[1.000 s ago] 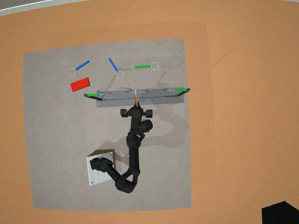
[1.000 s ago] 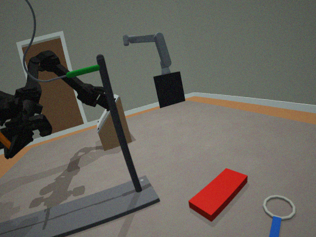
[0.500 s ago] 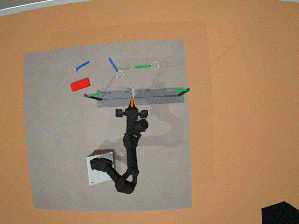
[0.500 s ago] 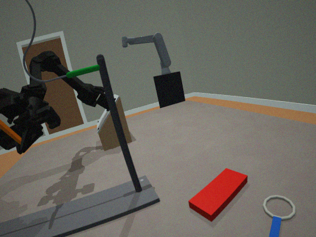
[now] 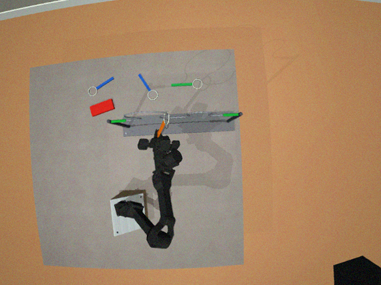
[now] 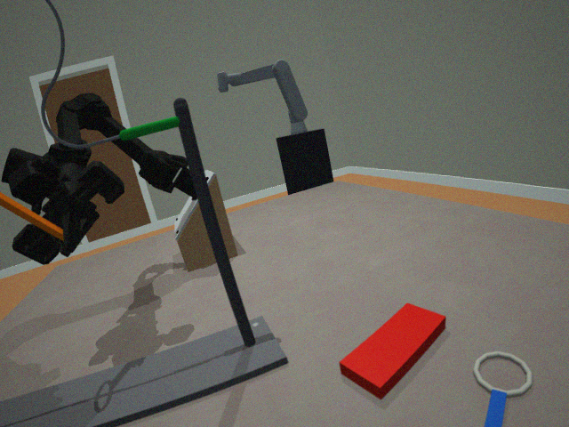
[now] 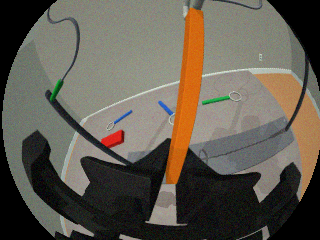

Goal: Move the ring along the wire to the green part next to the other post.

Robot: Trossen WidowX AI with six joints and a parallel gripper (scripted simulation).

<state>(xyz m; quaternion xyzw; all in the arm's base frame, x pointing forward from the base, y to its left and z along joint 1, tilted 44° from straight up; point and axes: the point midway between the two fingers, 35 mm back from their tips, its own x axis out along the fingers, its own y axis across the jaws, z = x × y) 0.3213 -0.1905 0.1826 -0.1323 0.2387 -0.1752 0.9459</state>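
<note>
The top view looks down from high above the counter (image 5: 88,166) (image 6: 413,257); the exterior view sits low and close, facing one post (image 5: 119,123) (image 6: 213,221) (image 7: 85,128) and the arm's pedestal (image 5: 111,216) (image 6: 195,250). The wrist view looks out past the end effector (image 5: 157,132) (image 6: 66,241) (image 7: 171,175), the post at ten o'clock; all three share the red block (image 5: 102,107) (image 6: 395,347) (image 7: 113,139).
</note>
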